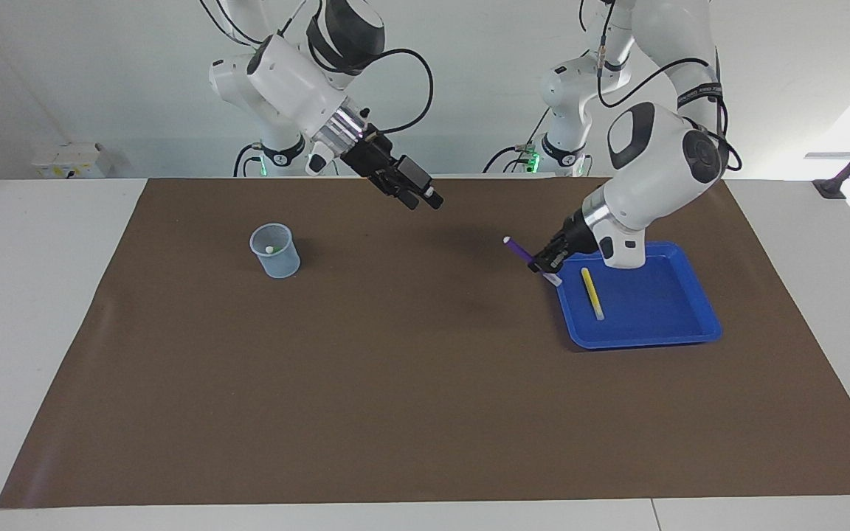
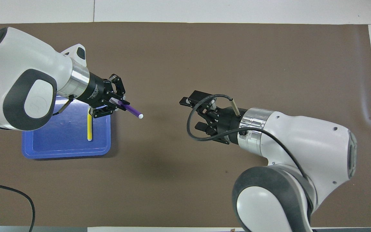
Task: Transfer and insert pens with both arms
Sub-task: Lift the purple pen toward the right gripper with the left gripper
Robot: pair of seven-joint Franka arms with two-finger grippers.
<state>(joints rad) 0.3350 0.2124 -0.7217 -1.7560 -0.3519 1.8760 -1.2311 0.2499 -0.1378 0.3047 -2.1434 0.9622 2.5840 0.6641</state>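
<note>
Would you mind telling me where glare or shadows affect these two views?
Facing view: bright light washes out the wall by the left arm's end; soft shadows lie on the mat under the purple pen and beside the cup. Overhead view: some glare shows on the tray; a broad, soft shadow sits on the mat between the arms.

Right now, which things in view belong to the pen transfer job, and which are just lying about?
Part of the job:
- purple pen, held by the left gripper
- yellow pen in the blue tray
- clear cup
- right gripper, open, waiting over the mat

Just there:
- brown mat
- wall socket box
</note>
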